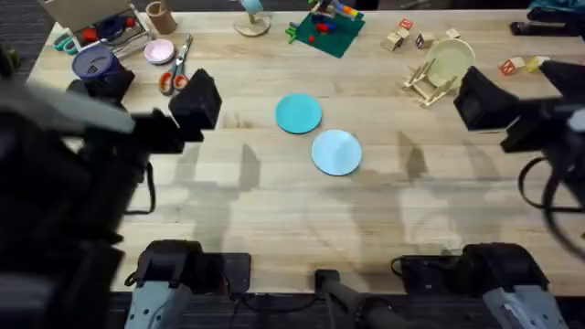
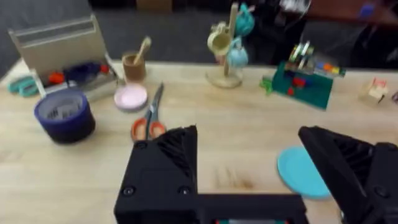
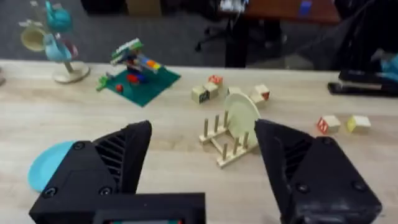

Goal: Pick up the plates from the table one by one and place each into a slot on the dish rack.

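Note:
The teal plate (image 1: 298,113) lies flat on the table (image 1: 274,210) near the middle. The pale sky blue plate (image 1: 336,152) lies just in front of it to the right, almost touching. The dish rack (image 1: 426,84) stands at the far right with a cream plate upright in it. My left gripper (image 1: 196,102) hovers to the left of the plates and is open, holding nothing. In the left wrist view, the teal plate (image 2: 297,173) shows beside one finger of my left gripper (image 2: 249,168). My right gripper (image 1: 475,99) hangs open and empty just right of the rack (image 3: 225,148). The teal plate (image 3: 50,165) also appears in the right wrist view.
At the far left are a purple tape roll (image 1: 93,64), a pink dish (image 1: 159,51) and orange-handled scissors (image 1: 174,78). A mug tree (image 2: 227,50), a green toy baseplate (image 1: 324,32) and wooden blocks (image 1: 407,37) line the far edge. The front half of the table is bare wood.

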Robot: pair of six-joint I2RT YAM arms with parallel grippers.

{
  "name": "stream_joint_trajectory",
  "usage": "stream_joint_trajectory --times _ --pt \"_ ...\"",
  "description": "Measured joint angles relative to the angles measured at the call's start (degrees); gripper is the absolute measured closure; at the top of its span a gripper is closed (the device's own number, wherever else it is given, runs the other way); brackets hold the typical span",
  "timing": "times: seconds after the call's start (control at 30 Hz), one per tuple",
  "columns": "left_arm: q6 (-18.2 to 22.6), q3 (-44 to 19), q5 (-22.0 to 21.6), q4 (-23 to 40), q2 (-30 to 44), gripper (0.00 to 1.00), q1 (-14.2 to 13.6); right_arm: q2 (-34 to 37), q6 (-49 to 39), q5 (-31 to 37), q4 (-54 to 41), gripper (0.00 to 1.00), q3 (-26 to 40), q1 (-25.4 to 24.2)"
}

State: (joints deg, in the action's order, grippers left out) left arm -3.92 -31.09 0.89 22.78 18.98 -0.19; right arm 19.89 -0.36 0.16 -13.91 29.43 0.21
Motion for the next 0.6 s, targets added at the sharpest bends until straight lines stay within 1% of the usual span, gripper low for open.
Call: stream_joint_trajectory --times 0.1,0.33,0.47,0.6 --pt "-0.02 -7.02 0.00 6.16 7.42 0.007 0.00 6.88 -0.01 -0.01 -4.61 0.006 5.72 0.00" --pt "-0.02 -22.01 0.43 16.59 24.52 0.007 0.00 21.47 0.00 -0.02 -14.50 0.005 16.90 0.00" --pt "-0.01 -28.88 1.75 22.31 33.82 0.008 0.00 28.67 0.00 0.00 -19.75 0.006 22.10 0.00" --pt "-0.02 -34.05 2.69 26.60 41.65 0.008 0.00 34.99 0.00 -0.02 -24.94 0.005 26.70 0.00"
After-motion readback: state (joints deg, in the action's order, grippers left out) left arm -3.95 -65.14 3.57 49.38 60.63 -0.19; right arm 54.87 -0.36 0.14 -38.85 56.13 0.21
